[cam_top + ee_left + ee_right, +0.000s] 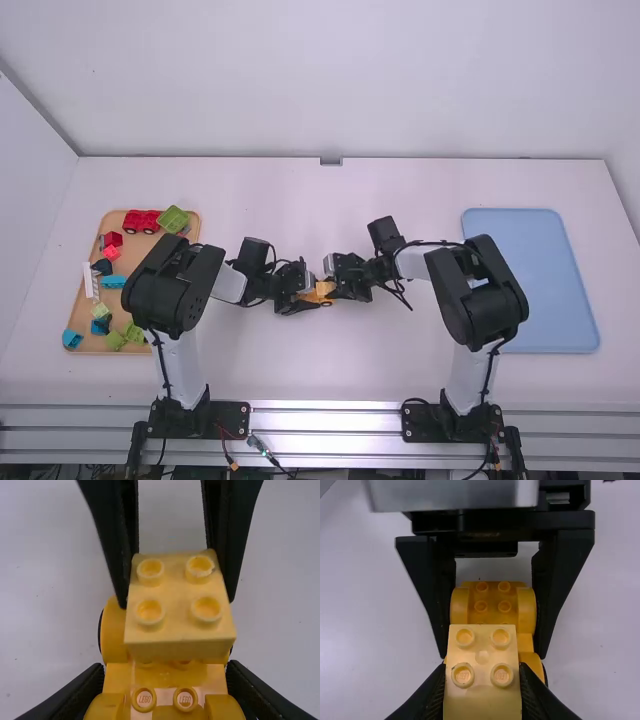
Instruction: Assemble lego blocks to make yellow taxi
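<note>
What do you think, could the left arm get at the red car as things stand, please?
Probably not: the red car looks near enough, but the left hand grips the yellow car and must let go first.

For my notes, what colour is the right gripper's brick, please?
Pale yellow brick; clearest in left wrist view.

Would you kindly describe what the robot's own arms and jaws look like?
The left arm and right arm match: white links, bulky rounded black joints, and thin black cables running along them. Each ends in plain black jaws, angular and tapering to narrow tips.
</note>
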{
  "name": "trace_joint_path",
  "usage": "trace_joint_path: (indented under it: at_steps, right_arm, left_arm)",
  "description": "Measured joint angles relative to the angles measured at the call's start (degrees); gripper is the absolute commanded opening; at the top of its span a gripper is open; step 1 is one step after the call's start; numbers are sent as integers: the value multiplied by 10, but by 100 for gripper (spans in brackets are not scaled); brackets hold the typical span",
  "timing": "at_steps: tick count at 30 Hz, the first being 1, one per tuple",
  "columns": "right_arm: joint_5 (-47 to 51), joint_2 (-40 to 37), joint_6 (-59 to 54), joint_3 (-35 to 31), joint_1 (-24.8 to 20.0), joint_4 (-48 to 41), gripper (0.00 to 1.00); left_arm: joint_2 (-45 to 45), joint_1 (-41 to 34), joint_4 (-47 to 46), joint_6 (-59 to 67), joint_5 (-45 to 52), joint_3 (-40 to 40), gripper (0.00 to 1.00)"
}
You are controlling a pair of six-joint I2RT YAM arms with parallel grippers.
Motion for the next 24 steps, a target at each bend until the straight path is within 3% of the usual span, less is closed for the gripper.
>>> trace_joint_path:
  at_steps: [24]
  right_arm:
    - [27, 0, 32, 4, 10, 4, 28]
  left_arm:
    - [0, 3, -41, 39, 5, 12, 62]
